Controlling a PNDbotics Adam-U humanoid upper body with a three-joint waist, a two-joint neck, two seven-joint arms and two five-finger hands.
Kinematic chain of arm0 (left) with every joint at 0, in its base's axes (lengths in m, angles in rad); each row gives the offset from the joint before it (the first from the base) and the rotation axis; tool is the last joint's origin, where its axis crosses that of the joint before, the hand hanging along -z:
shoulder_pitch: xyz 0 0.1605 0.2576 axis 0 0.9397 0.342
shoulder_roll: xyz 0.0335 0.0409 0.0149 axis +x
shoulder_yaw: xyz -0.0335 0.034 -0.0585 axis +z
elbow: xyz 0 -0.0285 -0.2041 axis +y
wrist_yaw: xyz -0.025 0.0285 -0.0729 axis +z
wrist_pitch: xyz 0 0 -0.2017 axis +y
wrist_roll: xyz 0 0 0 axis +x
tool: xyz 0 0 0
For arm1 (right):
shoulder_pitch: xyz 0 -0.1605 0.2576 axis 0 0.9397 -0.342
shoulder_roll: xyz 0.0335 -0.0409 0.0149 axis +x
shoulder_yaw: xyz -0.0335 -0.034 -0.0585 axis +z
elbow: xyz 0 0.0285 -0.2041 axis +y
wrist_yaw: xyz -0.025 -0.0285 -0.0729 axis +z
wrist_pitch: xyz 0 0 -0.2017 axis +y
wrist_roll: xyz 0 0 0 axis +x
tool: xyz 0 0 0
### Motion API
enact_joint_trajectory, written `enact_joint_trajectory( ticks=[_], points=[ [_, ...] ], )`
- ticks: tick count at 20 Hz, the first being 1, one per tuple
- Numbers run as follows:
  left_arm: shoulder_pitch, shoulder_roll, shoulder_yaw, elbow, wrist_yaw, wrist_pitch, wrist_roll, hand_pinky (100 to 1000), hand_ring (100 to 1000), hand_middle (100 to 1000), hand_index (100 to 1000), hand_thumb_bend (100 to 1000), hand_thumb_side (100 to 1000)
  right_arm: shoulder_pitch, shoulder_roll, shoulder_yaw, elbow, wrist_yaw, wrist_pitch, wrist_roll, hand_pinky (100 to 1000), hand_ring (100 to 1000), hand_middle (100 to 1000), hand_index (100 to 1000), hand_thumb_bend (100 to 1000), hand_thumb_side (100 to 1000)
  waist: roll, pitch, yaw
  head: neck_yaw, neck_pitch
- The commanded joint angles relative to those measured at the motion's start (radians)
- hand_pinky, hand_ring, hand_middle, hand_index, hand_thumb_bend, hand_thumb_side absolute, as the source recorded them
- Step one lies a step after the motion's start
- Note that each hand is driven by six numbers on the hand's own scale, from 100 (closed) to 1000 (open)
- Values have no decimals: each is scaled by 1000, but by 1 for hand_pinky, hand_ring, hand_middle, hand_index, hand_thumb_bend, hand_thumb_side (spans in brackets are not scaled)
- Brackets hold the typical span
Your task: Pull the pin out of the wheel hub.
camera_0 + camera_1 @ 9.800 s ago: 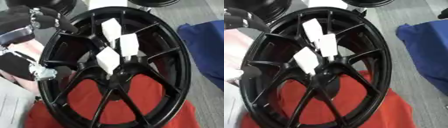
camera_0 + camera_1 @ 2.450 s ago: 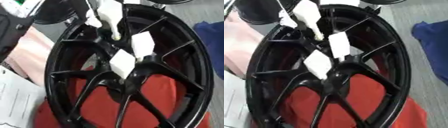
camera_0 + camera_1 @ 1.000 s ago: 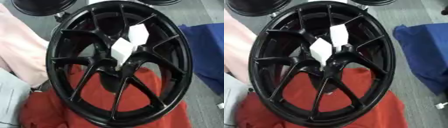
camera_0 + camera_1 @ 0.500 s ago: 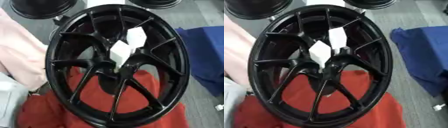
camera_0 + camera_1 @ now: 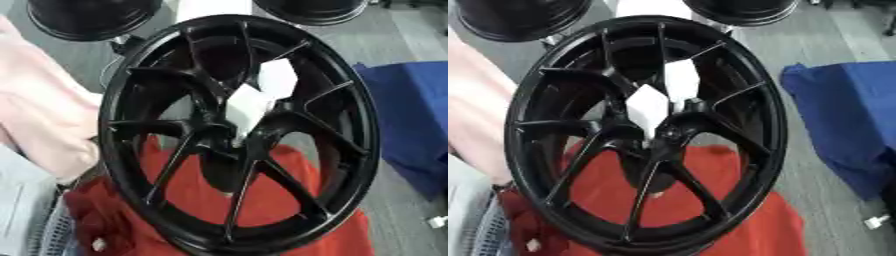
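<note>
Here I see a black wheel hub (image 5: 236, 135) w/ two white pins (image 5: 262, 95) on red cloth (image 5: 289, 220); no hand in view, so its state I can't tell.

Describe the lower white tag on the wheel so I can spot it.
Find the big black wheel standing on the red cloth. At its hub sit two white tags; the lower one is nearer the centre, left of and below the other.

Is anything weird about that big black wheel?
Yes. Two white tags stick up from the middle of the black wheel, near the hub, where a wheel normally has nothing like that. The wheel also rests on a crumpled red cloth. No robot hand is in view.
</note>
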Motion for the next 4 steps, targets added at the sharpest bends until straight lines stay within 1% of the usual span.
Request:
enact_joint_trajectory(
  ticks=[1,2,4],
  points=[
    [17,-73,-18,-119,46,35,139,623,645,615,781,279,622,-9,-40,-15,-19,-12,-1,-3,856,702,635,781,100,362,-3,-6,-1,12,-18],
    [22,-108,-22,-147,29,43,160,626,647,617,786,279,621,-12,-38,-14,-19,-13,0,-1,856,703,638,781,100,381,-3,-4,-1,17,-15],
    [23,-156,-32,-181,-46,56,172,627,647,616,786,277,608,-18,-35,-11,-17,-16,4,1,857,704,639,782,100,394,-5,1,-1,25,-7]
  ],
)
